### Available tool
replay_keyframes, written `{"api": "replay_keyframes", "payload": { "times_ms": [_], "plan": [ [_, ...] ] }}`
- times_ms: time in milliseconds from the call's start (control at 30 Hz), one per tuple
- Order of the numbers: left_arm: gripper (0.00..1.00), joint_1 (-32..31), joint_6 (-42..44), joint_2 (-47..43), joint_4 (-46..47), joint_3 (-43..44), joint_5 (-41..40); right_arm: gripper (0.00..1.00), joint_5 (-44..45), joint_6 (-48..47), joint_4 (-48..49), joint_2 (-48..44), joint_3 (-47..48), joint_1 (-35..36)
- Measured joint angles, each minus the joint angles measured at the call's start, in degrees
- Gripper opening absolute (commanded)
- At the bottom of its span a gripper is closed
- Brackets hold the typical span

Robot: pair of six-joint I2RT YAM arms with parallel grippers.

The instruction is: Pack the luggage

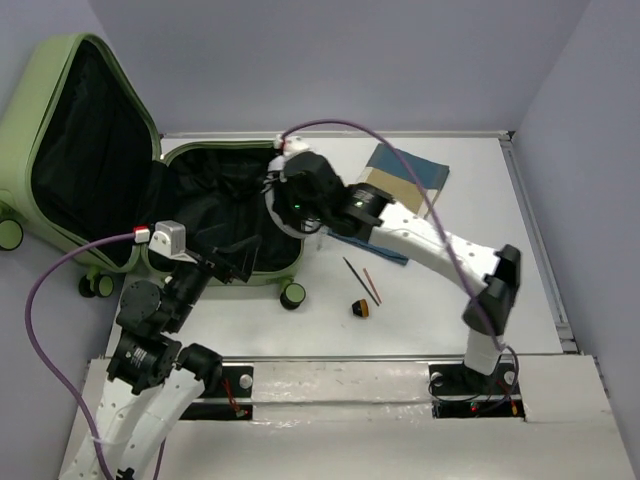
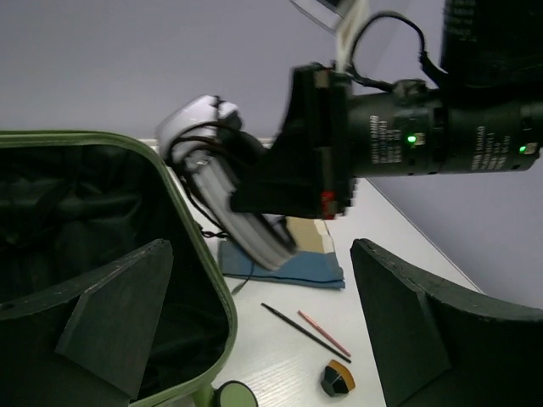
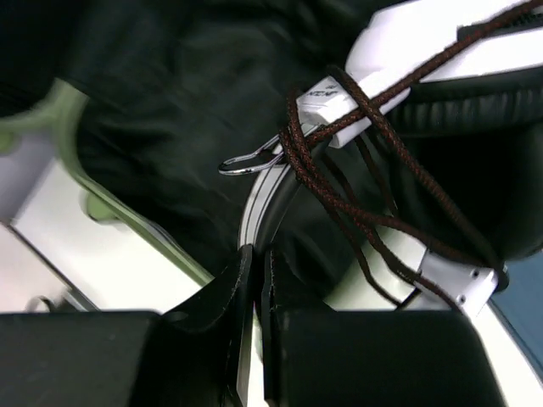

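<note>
1. Table (image 1: 450, 310): white top, filling the centre and right of the overhead frame. A raised rail runs down its right edge. Pale lilac walls (image 1: 350, 60) close it in behind and at both sides. Bare surface shows at lower centre and far right.
2. Luggage (image 1: 110, 170): pale green hard shell, upper left of frame, lying open. The lid stands tilted up at far left, hanging past the table's left edge. The base shell lies flat, with crumpled black lining showing inside. A caster wheel (image 1: 292, 295) sits at its near right corner.
3. Right gripper (image 3: 254, 254): jaws pinched tight on the band of the headphones.
4. Left gripper (image 1: 232, 262): jaws spread fully wide, holding nothing, at the base shell's near rim.
5. Headphones (image 3: 399, 34): white, wrapped in dark braided cord, hanging over the base shell's right end.
6. Blue-and-tan flat item (image 1: 410, 175): right of the luggage, near the back edge.
7. Two thin sticks (image 1: 360, 280): centre, side by side.
8. Small black-and-orange object (image 1: 361, 308): just below the sticks.
</note>
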Motion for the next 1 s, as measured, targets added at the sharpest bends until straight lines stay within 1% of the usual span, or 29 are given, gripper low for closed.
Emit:
{"api": "replay_keyframes", "payload": {
  "times_ms": [67,133,167,300,433,567,600,633,667,700,733,800,833,933,967,1000],
  "plan": [
    [0.99,0.0,-0.2,-0.5,-1.1,0.3,-2.5,0.07,-1.1,-3.1,2.1,9.2,10.8,2.7],
    [0.99,0.1,-0.2,-1.0,-1.9,0.5,-4.4,0.07,-2.2,-5.1,2.8,14.9,16.7,3.9],
    [0.99,0.1,-0.2,-1.4,-2.4,0.6,-5.6,0.07,-3.9,-6.8,2.5,19.6,22.7,4.7],
    [0.99,0.3,-0.4,-3.6,-3.4,0.9,-9.2,0.07,-8.3,-9.5,3.1,30.6,34.8,5.4],
    [0.99,0.3,-0.7,-5.1,-3.7,1.1,-11.5,0.07,-11.8,-11.1,3.6,37.5,41.1,5.1],
    [0.99,0.3,-0.9,-6.0,-4.1,1.2,-13.7,0.07,-14.7,-10.8,6.7,38.5,40.5,4.4],
    [0.99,0.3,-0.9,-6.1,-4.3,1.2,-14.2,0.11,-15.8,-10.0,8.5,38.5,40.0,4.2],
    [0.99,0.3,-0.9,-6.1,-4.3,1.2,-14.4,0.22,-17.0,-9.2,10.2,38.5,39.7,3.9],
    [0.99,0.3,-0.9,-6.2,-4.4,1.2,-14.7,0.36,-17.8,-8.7,11.4,38.5,39.3,3.5],
    [0.99,0.3,-0.9,-6.2,-4.6,1.2,-14.8,0.68,-18.3,-8.5,12.0,38.5,39.2,3.2],
    [0.99,0.3,-0.9,-6.2,-4.7,1.2,-14.8,0.82,-18.6,-7.8,12.5,38.7,39.2,3.0],
    [0.99,0.3,-0.9,-6.1,-4.6,1.2,-14.7,0.98,-18.8,-7.5,13.9,39.0,39.3,2.7],
    [0.99,0.3,-0.9,-6.1,-4.6,1.2,-14.7,1.00,-18.8,-7.1,13.9,39.1,39.3,2.4],
    [0.99,0.3,-0.9,-5.9,-4.6,1.2,-14.6,1.00,-18.0,-7.2,13.1,38.6,38.0,2.0],
    [0.99,0.3,-1.0,-5.8,-4.6,1.2,-14.6,1.00,-17.4,-7.2,12.7,37.4,36.0,2.0],
    [0.99,0.3,-1.0,-5.8,-4.6,1.2,-14.5,1.00,-16.4,-7.1,11.4,35.2,32.0,2.0]
  ]
}}
